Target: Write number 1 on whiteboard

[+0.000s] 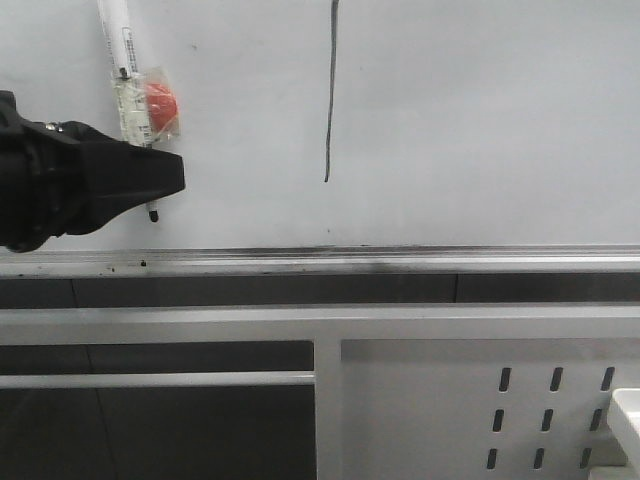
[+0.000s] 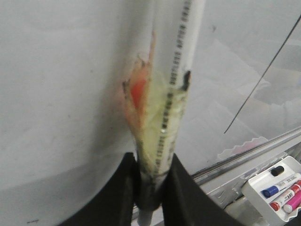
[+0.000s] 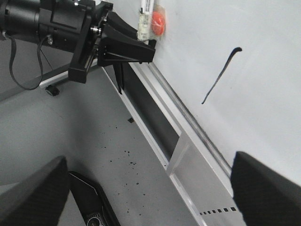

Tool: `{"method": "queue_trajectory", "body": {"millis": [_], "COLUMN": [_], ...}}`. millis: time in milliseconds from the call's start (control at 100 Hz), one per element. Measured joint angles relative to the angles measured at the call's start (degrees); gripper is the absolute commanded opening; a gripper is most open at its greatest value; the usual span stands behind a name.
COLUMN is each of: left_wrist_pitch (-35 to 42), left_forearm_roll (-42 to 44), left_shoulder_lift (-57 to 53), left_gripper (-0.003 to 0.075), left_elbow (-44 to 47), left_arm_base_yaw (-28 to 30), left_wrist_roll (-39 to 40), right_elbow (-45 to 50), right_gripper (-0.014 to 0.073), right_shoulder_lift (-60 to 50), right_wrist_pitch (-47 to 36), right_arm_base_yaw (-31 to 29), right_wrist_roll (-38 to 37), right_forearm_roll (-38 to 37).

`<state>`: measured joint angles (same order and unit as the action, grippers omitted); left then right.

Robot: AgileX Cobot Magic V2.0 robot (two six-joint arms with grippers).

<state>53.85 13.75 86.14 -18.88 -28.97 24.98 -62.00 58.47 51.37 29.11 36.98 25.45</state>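
The whiteboard fills the upper part of the front view. The number 1 is a thin black stroke running down its middle, also visible as the number 1 and the number 1 in the wrist views. My left gripper is at the far left, shut on a white marker wrapped in yellowish tape with a red patch. The marker's dark tip points down just below the fingers, well left of the stroke. In the left wrist view the marker sits between the fingers. My right gripper is wide open and holds nothing.
A silver rail runs along the board's lower edge. Below it is a white metal frame with slotted holes. A white tray of coloured markers sits low to the right. A black device lies on the grey floor.
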Motion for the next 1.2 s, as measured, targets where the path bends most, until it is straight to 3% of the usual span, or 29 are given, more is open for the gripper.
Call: {"method": "queue_trajectory", "body": {"millis": [240,910,1010,1110,1200], "left_wrist_pitch": [-5.5,-2.4,-2.4,-2.0,-1.8], "left_forearm_roll": [0.0,-1.3,-1.4,-2.0,-2.8], "left_shoulder_lift": [0.0,4.3,4.3,4.3,4.3], "left_gripper": [-0.002,-0.0011,0.0066,0.0206,0.026], "left_elbow": [0.1,0.4,0.4,0.4,0.4], "left_arm_base_yaw": [0.0,0.0,0.0,0.0,0.0], "left_wrist_roll": [0.0,0.0,0.0,0.0,0.0], "right_elbow": [0.0,0.0,0.0,0.0,0.0], "right_gripper": [0.0622,0.0622,0.0622,0.0622,0.0622], "right_shoulder_lift": [0.0,0.0,0.0,0.0,0.0], "right_wrist_pitch": [0.0,0.0,0.0,0.0,0.0], "right_arm_base_yaw": [0.0,0.0,0.0,0.0,0.0], "right_wrist_roll": [0.0,0.0,0.0,0.0,0.0], "right_forearm_roll": [0.0,0.2,0.2,0.2,0.2]}}
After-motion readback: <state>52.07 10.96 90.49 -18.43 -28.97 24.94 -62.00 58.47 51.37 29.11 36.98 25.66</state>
